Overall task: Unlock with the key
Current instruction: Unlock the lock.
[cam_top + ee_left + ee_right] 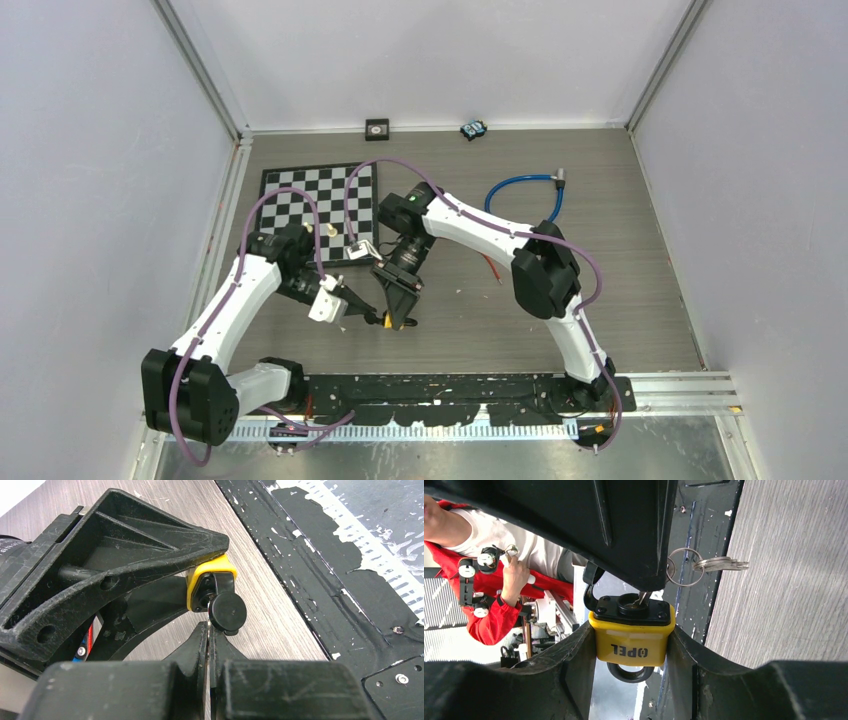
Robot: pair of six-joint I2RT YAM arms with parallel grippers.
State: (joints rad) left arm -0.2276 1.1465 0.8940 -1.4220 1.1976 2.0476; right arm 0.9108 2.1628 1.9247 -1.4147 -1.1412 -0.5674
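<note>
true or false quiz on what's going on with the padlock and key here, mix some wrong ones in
1. The right gripper clamps the yellow padlock between its fingers. True.
2. The key lies on the table, apart from the padlock. False: it sits in the keyhole.
3. The left gripper is wide open. False: it is shut, tips near the key's head.
4. A ring with spare keys hangs by the padlock. True.
5. The chessboard is at the table's right. False: the chessboard lies back left.
</note>
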